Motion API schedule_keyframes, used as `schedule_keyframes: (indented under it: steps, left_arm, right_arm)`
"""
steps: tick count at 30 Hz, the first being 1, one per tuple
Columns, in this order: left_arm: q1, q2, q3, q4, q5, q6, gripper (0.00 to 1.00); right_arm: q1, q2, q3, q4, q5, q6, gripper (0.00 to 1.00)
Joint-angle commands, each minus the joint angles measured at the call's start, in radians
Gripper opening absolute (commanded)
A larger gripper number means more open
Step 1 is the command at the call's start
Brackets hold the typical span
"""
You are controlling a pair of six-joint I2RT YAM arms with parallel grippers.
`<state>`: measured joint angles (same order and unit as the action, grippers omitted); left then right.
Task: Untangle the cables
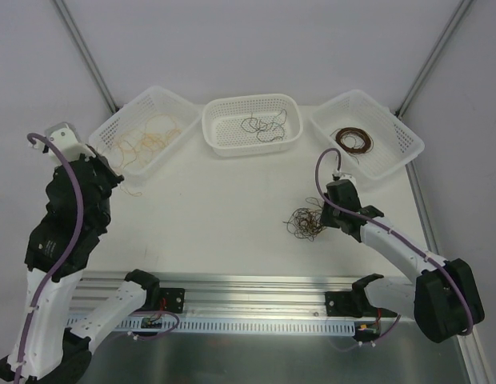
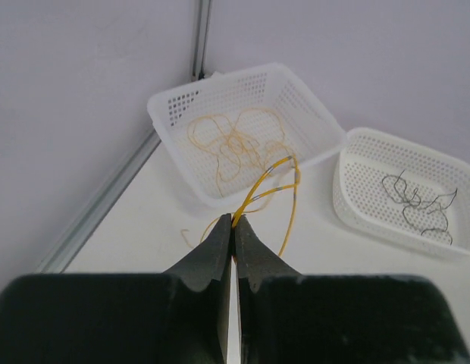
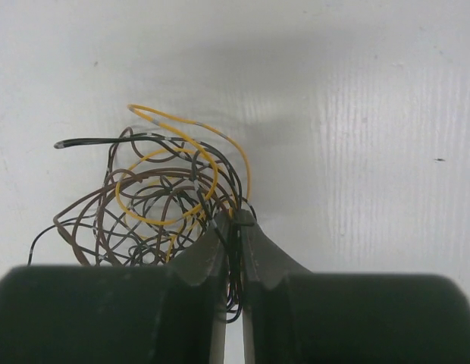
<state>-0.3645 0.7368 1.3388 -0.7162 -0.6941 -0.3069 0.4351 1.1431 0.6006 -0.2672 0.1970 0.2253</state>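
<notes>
We look down on a white table point(image 1: 224, 216) with three white perforated baskets lined along its far edge, at the top of the frame. The left basket point(image 1: 120, 110) holds loose yellow-tan cables point(image 1: 148, 136). The middle basket point(image 1: 252, 99) holds thin black cables point(image 1: 264, 126), and the right basket point(image 1: 390, 118) holds a dark brown coil point(image 1: 354, 141). The right basket sits just beside the table's right edge.

Right of centre, a tangle of cables point(image 1: 304, 224) lies on the bare table, well apart from the baskets, with open surface to its left and above it. The right gripper point(image 3: 235, 224) is at the tangle's right side, its fingers pressed nearly together and pinching dark strands of it.

The left gripper point(image 2: 233, 226) is at the left of the frame, just below the left basket. It is clamped on a yellow cable point(image 2: 254, 187) that arcs toward that basket's near wall. Grey frame struts point(image 1: 84, 52) slant in from both upper corners.
</notes>
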Motion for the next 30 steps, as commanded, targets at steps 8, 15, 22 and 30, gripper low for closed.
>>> schedule_keyframes:
  steps: [8, 15, 22, 30]
  left_arm:
    - [0.007, 0.157, 0.2, 0.021, 0.05, 0.129, 0.0]
    - [0.053, 0.329, 0.238, 0.13, 0.159, 0.167, 0.0]
    - [0.194, 0.553, 0.358, 0.213, 0.261, 0.175, 0.0]
    - [0.329, 0.854, 0.649, 0.227, 0.34, 0.163, 0.0]
  right_arm:
    - [-0.03, -0.022, -0.005, 0.008, -0.087, 0.019, 0.13]
    - [-0.03, 0.004, 0.005, 0.023, -0.18, -0.02, 0.27]
    - [-0.012, -0.005, 0.024, 0.022, -0.286, -0.066, 0.57]
    - [0.024, -0.086, 0.048, -0.044, -0.309, -0.109, 0.87]
